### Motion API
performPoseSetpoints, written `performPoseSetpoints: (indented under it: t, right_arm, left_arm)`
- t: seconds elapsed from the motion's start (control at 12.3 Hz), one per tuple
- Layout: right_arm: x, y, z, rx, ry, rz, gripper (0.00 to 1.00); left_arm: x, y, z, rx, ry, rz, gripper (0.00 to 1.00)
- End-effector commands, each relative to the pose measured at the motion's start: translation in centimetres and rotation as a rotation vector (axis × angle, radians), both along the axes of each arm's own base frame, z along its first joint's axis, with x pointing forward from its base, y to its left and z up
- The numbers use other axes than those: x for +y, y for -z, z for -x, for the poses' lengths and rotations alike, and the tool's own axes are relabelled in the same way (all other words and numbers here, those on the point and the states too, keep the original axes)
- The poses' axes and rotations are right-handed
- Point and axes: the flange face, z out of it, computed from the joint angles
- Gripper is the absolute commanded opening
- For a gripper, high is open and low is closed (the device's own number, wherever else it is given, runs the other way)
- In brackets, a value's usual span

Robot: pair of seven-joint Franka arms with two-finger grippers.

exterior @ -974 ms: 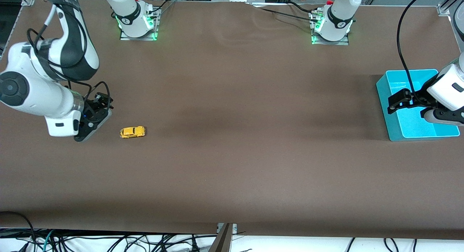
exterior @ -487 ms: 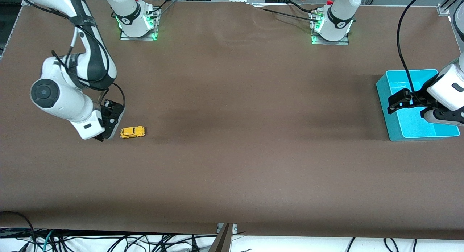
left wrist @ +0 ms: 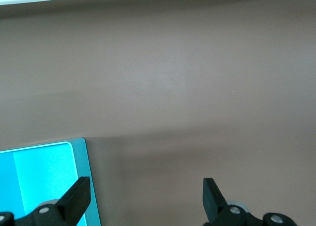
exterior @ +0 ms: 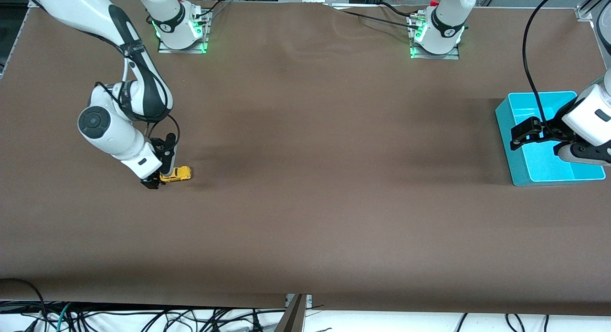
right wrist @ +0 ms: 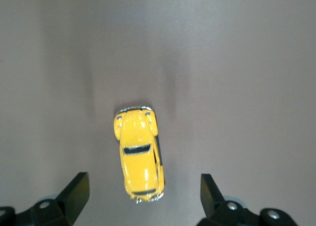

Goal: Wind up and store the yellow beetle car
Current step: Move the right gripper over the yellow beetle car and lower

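Yellow beetle-shaped toy car (right wrist: 139, 154) is being approached from above by wide-open right gripper (exterior: 159, 178), long axis seemingly along finger gap; left gripper (exterior: 524, 132), also wide, is being held waiting over turquoise plastic bin (exterior: 507, 131).

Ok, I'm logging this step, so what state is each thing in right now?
yellow beetle car: upright on its wheels on the table, not gripped.
right tool: open, low over one end of the car.
left tool: open, waiting over the bin's edge.
turquoise bin: upright, nothing visible inside.
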Motion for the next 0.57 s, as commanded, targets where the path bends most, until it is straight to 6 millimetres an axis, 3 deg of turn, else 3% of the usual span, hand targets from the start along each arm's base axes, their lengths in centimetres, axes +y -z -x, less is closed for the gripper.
performPoseSetpoints:
  t: [0.0,0.49]
  right_arm:
    - [0.1,1.7,0.5,-0.032,-0.074,-0.007,0.99]
    - [-0.5,4.0,0.7,-0.056,-0.155,-0.005,0.99]
  left_arm:
    - [-0.1,-0.5,-0.3,-0.012,0.021,-0.027,1.0]
    - [-0.1,-0.5,-0.5,-0.023,0.021,-0.026,1.0]
